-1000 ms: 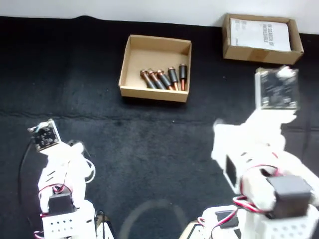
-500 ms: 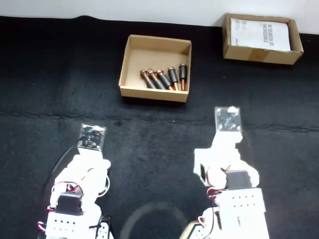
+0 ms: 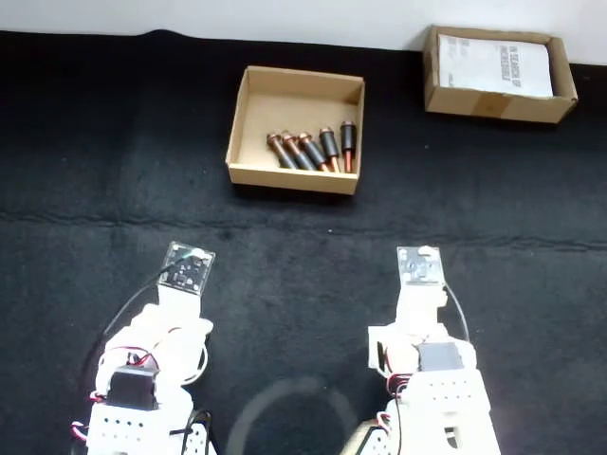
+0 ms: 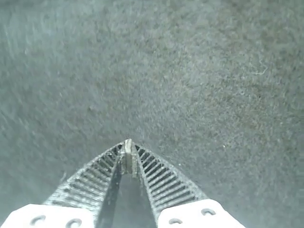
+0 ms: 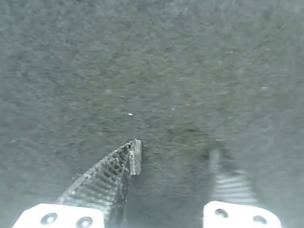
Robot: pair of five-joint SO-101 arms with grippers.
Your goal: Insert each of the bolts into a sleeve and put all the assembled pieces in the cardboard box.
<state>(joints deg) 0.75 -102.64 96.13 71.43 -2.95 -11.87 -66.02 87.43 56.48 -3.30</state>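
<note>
The open cardboard box [image 3: 242, 123] stands at the back centre of the black cloth. Several bolts in dark sleeves [image 3: 313, 149] lie side by side in it, copper ends showing. Both arms are folded at the near edge, well short of the box: the left arm [image 3: 182, 275] and the right arm [image 3: 419, 275]. In the left wrist view my left gripper [image 4: 127, 148] is shut on nothing, just above bare cloth. In the right wrist view my right gripper [image 5: 175, 156] is open over bare cloth, with one finger [image 5: 134, 156] sharp and the other blurred.
A second cardboard box [image 3: 446, 95] holding a printed sheet [image 3: 495, 63] sits at the back right corner. Black cloth [image 3: 303, 246] lies between the arms and the boxes. A pale wall edge runs along the far side.
Both arms have drawn back and folded down toward the near edge. The right arm came in from the far right, the left arm swung toward the middle.
</note>
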